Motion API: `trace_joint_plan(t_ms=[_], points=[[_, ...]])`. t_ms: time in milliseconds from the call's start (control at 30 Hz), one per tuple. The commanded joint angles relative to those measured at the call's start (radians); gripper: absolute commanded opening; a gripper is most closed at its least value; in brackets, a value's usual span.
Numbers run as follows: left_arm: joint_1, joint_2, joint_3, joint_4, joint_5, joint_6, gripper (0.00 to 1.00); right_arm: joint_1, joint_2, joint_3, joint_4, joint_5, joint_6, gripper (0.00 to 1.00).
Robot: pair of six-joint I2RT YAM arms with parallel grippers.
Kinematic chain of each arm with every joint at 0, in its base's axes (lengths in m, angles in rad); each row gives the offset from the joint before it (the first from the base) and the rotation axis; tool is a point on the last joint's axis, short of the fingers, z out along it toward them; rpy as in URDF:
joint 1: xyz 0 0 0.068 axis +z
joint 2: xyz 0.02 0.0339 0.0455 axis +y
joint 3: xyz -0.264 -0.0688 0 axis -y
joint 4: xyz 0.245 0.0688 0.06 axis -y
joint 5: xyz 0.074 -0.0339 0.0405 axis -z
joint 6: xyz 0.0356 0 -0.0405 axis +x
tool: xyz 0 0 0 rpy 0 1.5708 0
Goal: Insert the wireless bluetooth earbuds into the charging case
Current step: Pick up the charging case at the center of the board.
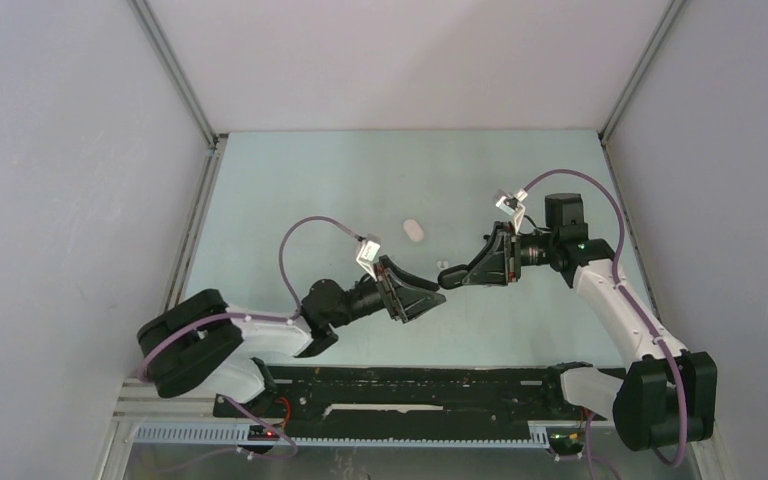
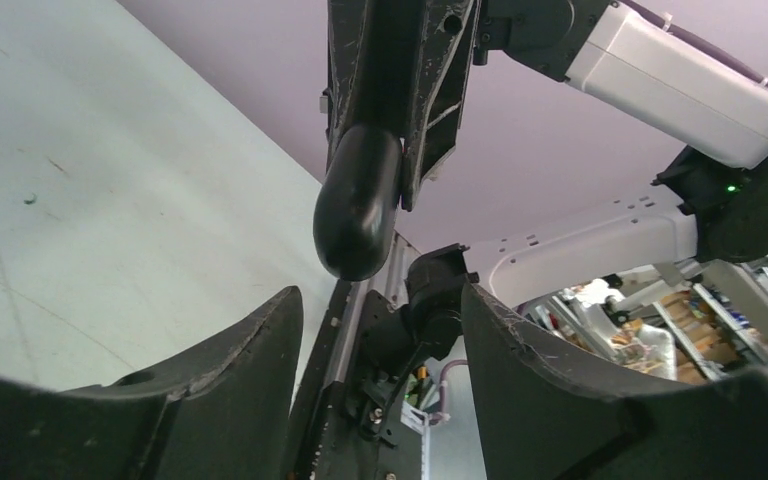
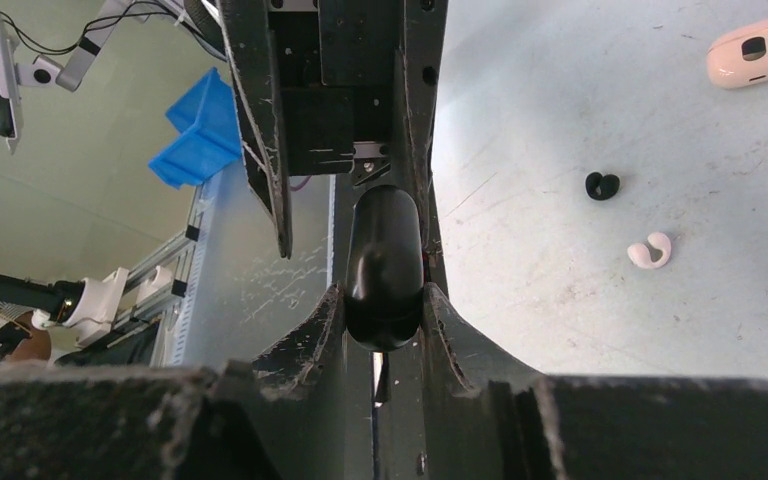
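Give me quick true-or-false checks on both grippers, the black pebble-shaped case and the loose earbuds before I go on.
1. The right gripper is shut on the black pebble-shaped case. True.
2. The left gripper also clamps it. False: its jaws stand wide open.
3. A black earbud and a white earbud lie loose on the pale green table. True.
4. The pale pink pebble-shaped case is held in the air. False: it lies on the table.
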Motion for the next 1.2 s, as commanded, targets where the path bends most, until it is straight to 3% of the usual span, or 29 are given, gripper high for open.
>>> trace_joint_plan(t_ms=[0, 300, 567, 900, 1067, 1167], points=[[0.008, 0.062, 0.051, 0.206, 0.043, -0.075, 0.62, -0.008, -0.024, 0.001, -0.005, -0.037, -0.040, 0.00], [0.010, 0.155, 0.104, 0.268, 0.095, -0.126, 0.46, -0.009, -0.025, -0.005, 0.003, -0.025, -0.037, 0.00], [0.018, 0.197, 0.109, 0.303, 0.083, -0.155, 0.44, -0.007, -0.029, -0.005, -0.011, -0.030, -0.047, 0.00], [0.022, 0.220, 0.119, 0.307, 0.100, -0.143, 0.27, 0.003, -0.022, -0.005, -0.025, 0.032, -0.060, 0.05], [0.023, 0.227, 0.101, 0.313, 0.118, -0.126, 0.09, 0.002, -0.026, -0.005, -0.027, 0.034, -0.062, 0.20], [0.026, 0.226, 0.074, 0.333, 0.120, -0.117, 0.01, -0.002, -0.027, -0.005, -0.022, 0.025, -0.053, 0.37]])
